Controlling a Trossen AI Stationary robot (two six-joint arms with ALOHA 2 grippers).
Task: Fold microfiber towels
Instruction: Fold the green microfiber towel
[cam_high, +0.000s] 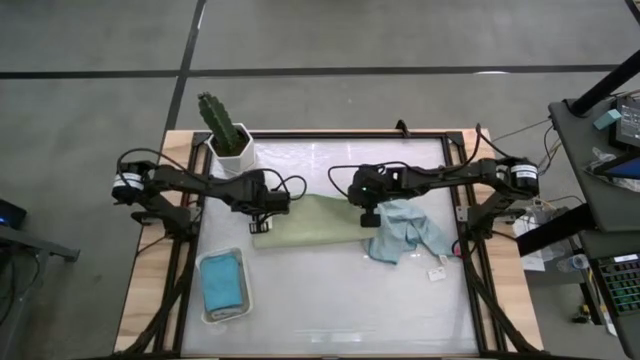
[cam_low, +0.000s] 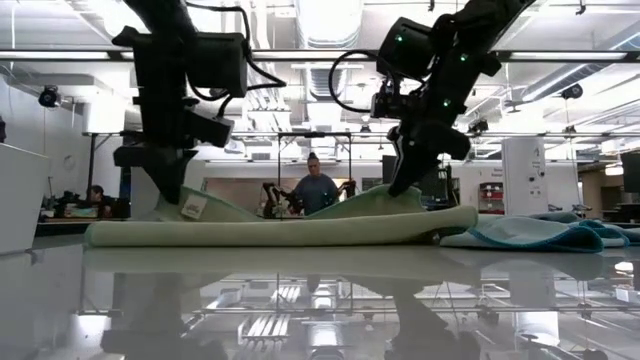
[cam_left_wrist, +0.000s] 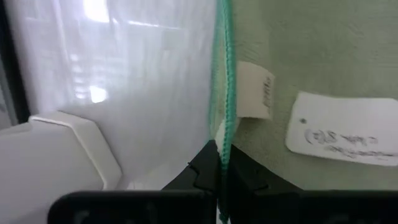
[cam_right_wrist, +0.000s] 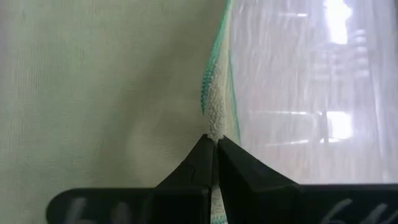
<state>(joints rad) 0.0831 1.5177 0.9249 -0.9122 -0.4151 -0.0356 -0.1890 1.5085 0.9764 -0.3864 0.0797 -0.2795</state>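
The left tool (cam_high: 262, 213) is pressed together on the sage green towel's (cam_high: 308, 224) corner nearest the potted cactus (cam_high: 226, 128), pinching its teal-stitched edge beside two white labels (cam_left_wrist: 342, 127). The right tool (cam_high: 368, 214) pinches the towel's opposite corner, fingers closed on the hem. The sage green towel lies doubled over in a long flat band at the middle of the counter (cam_high: 330, 300), its pinched corners lifted slightly. Just beside its right-tool end lies a crumpled pale blue towel (cam_high: 403, 230).
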